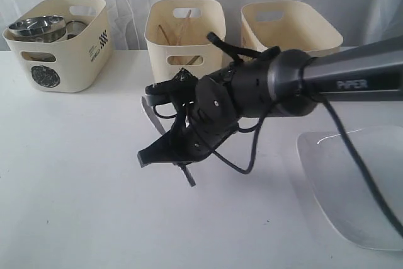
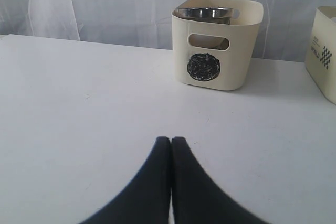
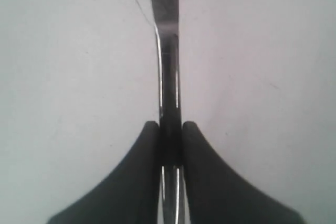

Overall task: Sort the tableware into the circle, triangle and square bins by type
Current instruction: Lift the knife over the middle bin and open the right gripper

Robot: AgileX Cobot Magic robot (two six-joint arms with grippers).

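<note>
My right gripper (image 3: 170,124) is shut on the handle of the steel knife (image 3: 168,51), whose blade runs on past the fingertips over the white table. In the exterior view the right arm reaches across the middle, with its gripper (image 1: 170,152) low over the table and the knife (image 1: 152,116) sticking out on both sides of it. My left gripper (image 2: 171,139) is shut with nothing in it, and faces the circle bin (image 2: 216,43). That bin (image 1: 60,42) holds steel tableware (image 1: 38,26). The middle bin (image 1: 182,29) holds wooden chopsticks (image 1: 182,26). A large white plate (image 1: 352,181) lies at the right.
A third cream bin (image 1: 286,26) stands at the back right. The marks on the middle and right bins do not show. A curtain hangs behind the row of bins. The right arm's cable (image 1: 249,149) loops under the wrist.
</note>
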